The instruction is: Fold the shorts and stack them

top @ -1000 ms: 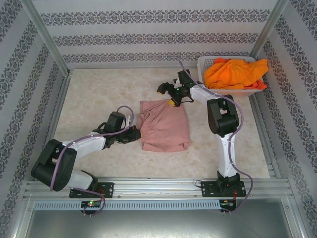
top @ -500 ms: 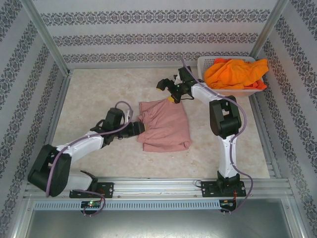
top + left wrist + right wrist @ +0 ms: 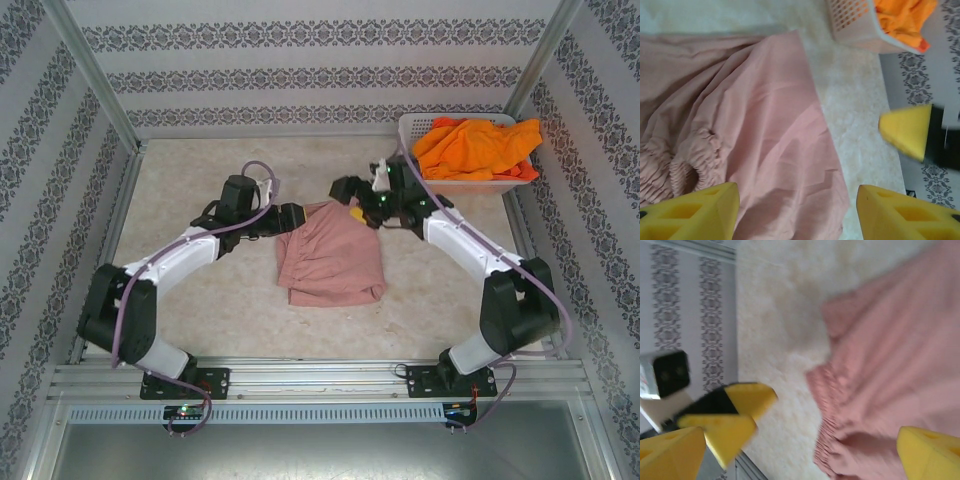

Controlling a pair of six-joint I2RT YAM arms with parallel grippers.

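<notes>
Left gripper [image 3: 298, 213] and right gripper [image 3: 348, 200] are held apart and empty at the far edge of the pink shorts [image 3: 330, 260], judged part-folded on the worktop [image 3: 230, 310], while orange shorts [image 3: 470, 148] are heaped, unfolded, in the basket [image 3: 470, 186].

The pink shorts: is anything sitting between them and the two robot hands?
Nothing visible does. The left hand and the right hand are both open right at the far edge of the pink shorts. The white basket holding orange shorts stands aside, in the far right corner.
</notes>
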